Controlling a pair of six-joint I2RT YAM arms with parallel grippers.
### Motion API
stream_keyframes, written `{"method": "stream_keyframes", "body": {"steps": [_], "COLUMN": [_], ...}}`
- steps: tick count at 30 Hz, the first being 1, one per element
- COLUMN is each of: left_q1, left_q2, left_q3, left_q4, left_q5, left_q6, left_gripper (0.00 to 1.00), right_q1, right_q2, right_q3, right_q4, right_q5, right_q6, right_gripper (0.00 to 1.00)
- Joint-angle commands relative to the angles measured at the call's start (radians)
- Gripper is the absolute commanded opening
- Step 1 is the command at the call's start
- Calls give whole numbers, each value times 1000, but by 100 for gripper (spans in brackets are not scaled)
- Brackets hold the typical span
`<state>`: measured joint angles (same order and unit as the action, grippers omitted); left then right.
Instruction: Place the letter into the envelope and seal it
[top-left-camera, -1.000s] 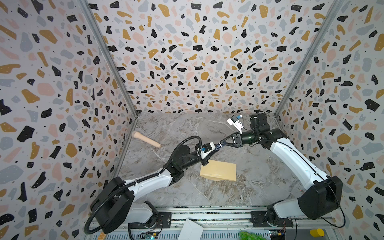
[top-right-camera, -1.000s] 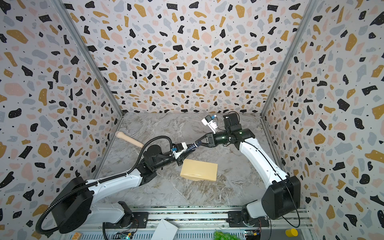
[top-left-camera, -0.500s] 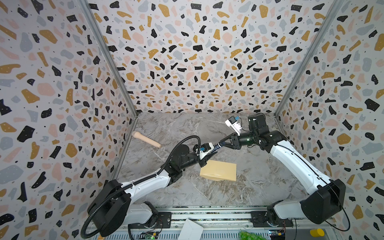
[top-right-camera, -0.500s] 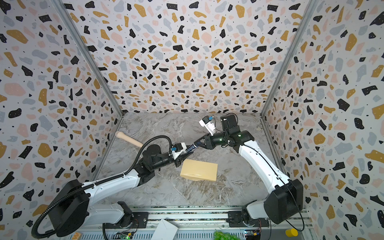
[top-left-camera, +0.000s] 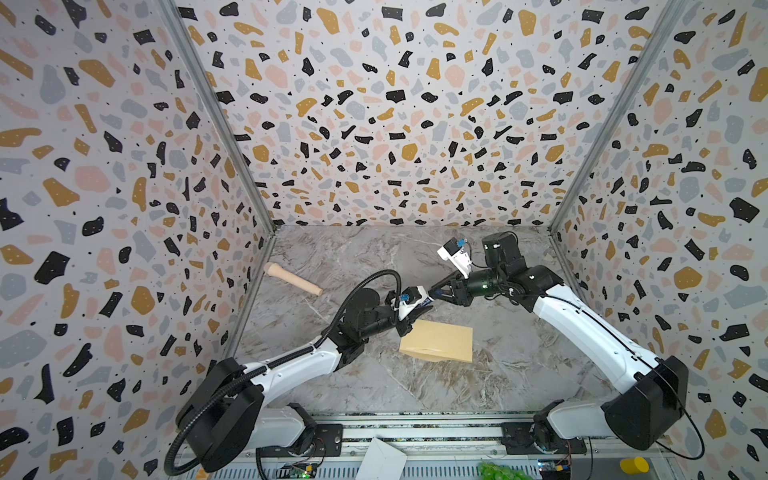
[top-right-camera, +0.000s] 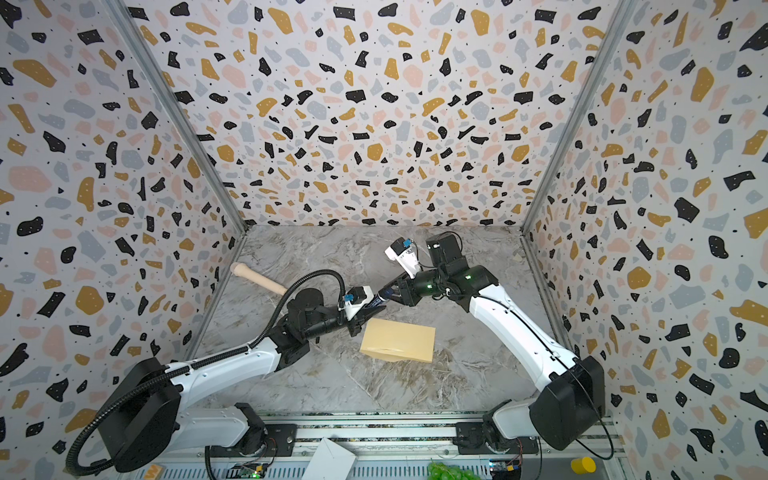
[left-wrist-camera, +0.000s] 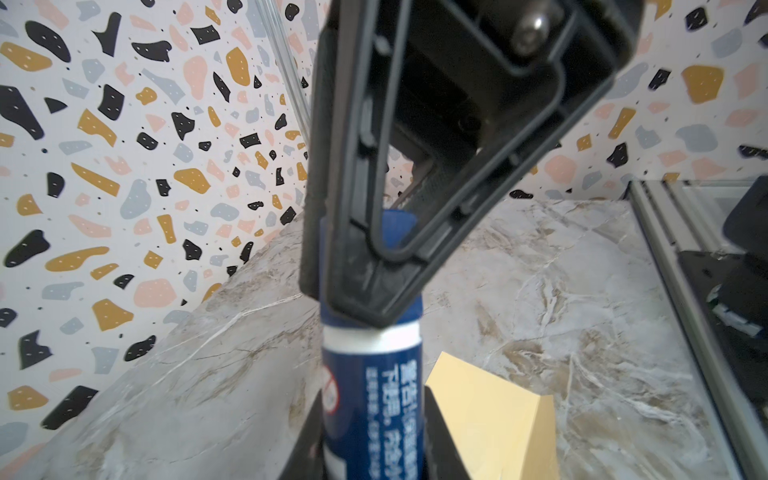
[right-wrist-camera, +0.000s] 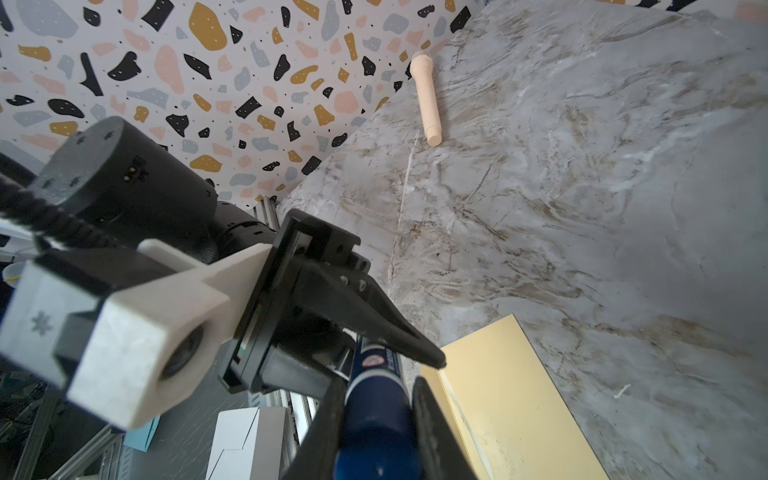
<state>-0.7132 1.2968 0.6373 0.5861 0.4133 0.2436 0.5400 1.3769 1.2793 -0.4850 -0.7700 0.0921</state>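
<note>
Left tool (top-left-camera: 417, 308) clamping body of blue glue stick (left-wrist-camera: 372, 399); right tool (top-left-camera: 435, 293) pinching its cap. Both tools meeting tip to tip, hanging above worktop (top-left-camera: 519, 374). Envelope (top-left-camera: 438, 341) lying on worktop mid-scene, just beside left tool. Wooden peg (top-left-camera: 293, 280) resting near left wall.
</note>
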Motion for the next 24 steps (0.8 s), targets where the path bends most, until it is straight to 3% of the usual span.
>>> {"method": "stream_keyframes", "body": {"steps": [1,4,8,11,13,15,16,20,24], "left_q1": [-6,-5,18,24,24,25,24,24,19], "left_q2": [19,20,13,12,5,-14,-26,-75,-99], "left_q3": [43,34,-7,-4,1,-13,-24,-46,-55], "left_q4": [24,36,141,119,84,95,110,100,90], "left_q5": [50,106,217,210,159,100,71,-38,-114], "left_q6": [-4,-4,-73,-69,-52,-48,-46,-2,46], "left_gripper": [0,0,0,0,0,0,0,0,0], "right_q1": [31,30,31,34,35,37,37,30,31], "right_q2": [2,2,-33,-53,-57,-60,-66,-136,-188], "right_q3": [6,16,3,17,21,18,21,16,-27], "right_q4": [33,11,-31,-33,-6,13,25,66,110], "right_q5": [-21,11,-10,-54,-61,-46,-11,228,270], "right_q6": [-10,-81,-301,-352,-302,-249,-201,68,312], "right_gripper": [0,0,0,5,19,47,56,70,82]}}
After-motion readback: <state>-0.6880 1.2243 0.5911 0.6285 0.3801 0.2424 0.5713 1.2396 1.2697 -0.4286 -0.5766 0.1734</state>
